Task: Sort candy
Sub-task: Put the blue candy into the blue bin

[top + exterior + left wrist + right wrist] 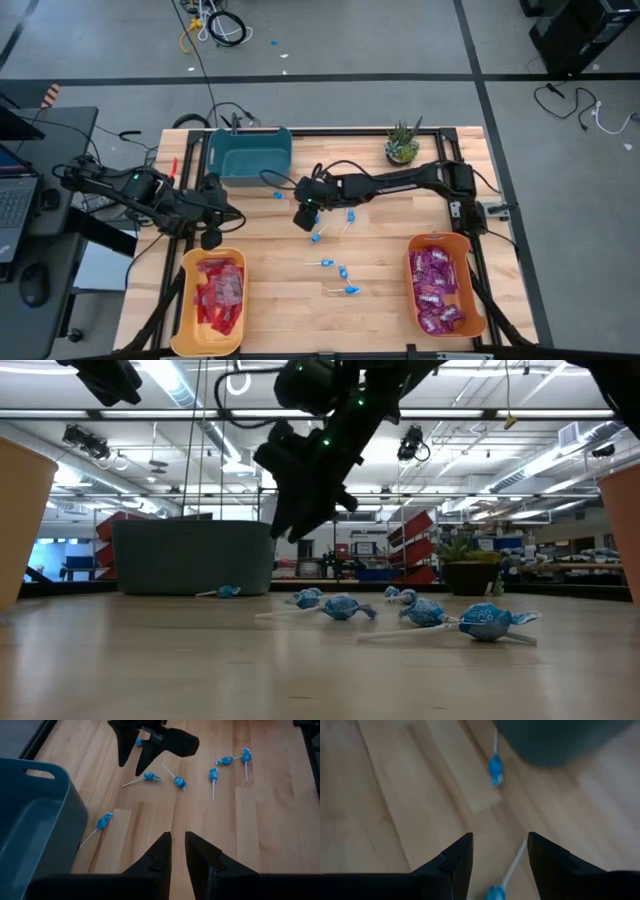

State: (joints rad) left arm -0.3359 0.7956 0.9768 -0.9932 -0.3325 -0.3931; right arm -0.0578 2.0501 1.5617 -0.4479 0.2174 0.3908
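Ideally, you lowered the released right end effector (496, 855) squarely astride the blue lollipop (495, 893) at the frame's bottom centre, above the desk (380, 795).

I see the lollipops (343, 272) scattered mid-worktop (380, 300); one bin (249, 152) sits at the far edge, a plant (402, 144) to its right; two near-corner bins (211, 300) hold packets (436, 290); the right end effector (305, 218) hangs over the lollipops; the left end effector (211, 237) is beside the left bin.

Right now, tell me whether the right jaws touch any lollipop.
Apart. The low view shows the right gripper hanging clear above the lollipops on the table.
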